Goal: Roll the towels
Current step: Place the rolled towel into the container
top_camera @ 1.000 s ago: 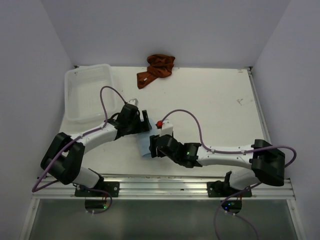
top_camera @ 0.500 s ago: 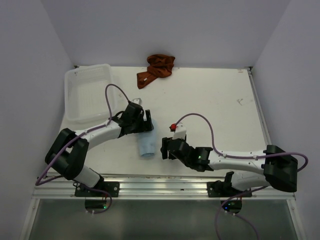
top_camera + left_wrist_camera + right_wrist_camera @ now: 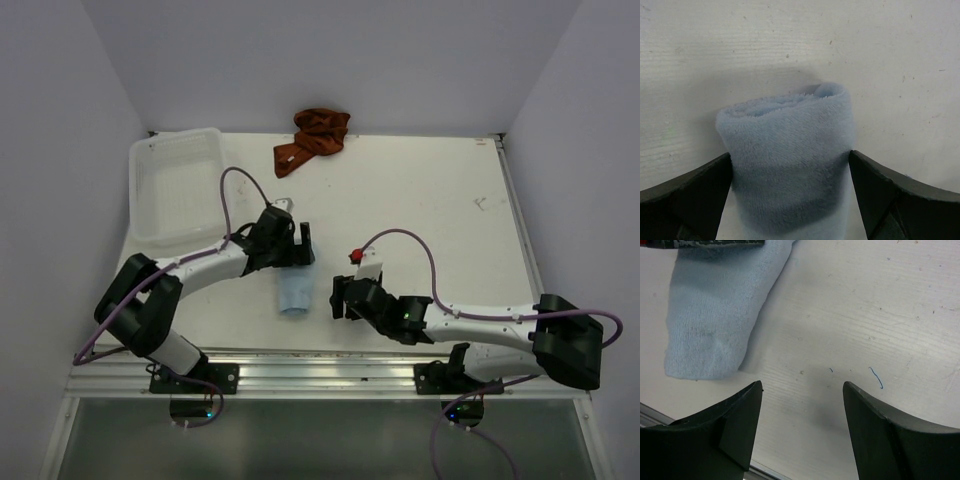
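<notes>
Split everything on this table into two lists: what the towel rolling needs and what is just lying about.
Job: blue towel, rolled, between the open jaws of the left gripper; rust-orange towel, crumpled at the far edge; right gripper, open beside the blue towel.
Lying about: clear plastic bin at the far left; its use cannot be told.

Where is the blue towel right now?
Top view: the blue towel lies rolled, left of centre near the front edge, one end between the open jaws of the left pincer.

White-black arms (image 3: 200,265), seemingly purple cables (image 3: 405,232)
</notes>
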`<state>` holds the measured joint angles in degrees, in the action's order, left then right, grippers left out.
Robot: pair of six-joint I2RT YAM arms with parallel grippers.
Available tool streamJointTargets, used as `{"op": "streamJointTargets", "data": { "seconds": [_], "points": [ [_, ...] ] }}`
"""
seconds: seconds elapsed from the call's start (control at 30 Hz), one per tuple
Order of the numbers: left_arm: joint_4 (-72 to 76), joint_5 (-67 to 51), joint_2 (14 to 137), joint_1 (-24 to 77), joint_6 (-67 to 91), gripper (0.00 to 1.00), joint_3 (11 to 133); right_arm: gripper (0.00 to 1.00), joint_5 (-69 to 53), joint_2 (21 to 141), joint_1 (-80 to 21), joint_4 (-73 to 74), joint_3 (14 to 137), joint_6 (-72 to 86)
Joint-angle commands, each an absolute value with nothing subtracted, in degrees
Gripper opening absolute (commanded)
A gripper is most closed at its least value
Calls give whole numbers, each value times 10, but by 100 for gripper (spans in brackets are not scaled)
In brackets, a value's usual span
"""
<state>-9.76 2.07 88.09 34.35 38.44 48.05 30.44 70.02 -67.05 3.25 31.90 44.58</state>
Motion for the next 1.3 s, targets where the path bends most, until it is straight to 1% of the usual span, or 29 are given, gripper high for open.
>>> {"op": "streamJointTargets", "data": {
  "seconds": [0.0,0.2,0.4,0.67,0.77,0.87,0.9,0.97,1.0,1.03,1.07,1.17,1.2,1.27],
  "points": [
    [-82,37,895,360,362,100,497,70,316,688,-665,30,317,458],
    [-107,99,925,399,345,99,522,70,318,690,-661,38,317,457],
    [-123,129,951,421,338,100,541,70,317,680,-651,44,309,457],
    [-122,136,981,440,339,99,528,71,317,664,-639,47,292,462],
    [-110,128,976,440,347,95,512,70,317,660,-637,47,286,464],
    [-87,113,962,440,359,88,493,70,316,657,-636,47,284,467],
    [-74,103,959,440,363,83,489,71,317,657,-635,49,282,467],
    [-65,94,949,439,370,77,476,71,319,655,-634,51,283,468],
    [-54,87,947,439,373,70,472,71,319,654,-634,53,282,468],
    [-48,84,944,439,374,67,466,71,320,650,-633,55,282,468],
    [-44,79,943,439,378,58,463,71,322,650,-632,59,280,468],
    [-40,70,947,438,381,45,461,71,323,643,-630,62,279,468],
    [-38,64,948,438,381,38,461,71,325,641,-630,62,278,468],
    [-34,57,948,434,384,31,459,71,326,637,-629,67,277,468]
  ]
}}
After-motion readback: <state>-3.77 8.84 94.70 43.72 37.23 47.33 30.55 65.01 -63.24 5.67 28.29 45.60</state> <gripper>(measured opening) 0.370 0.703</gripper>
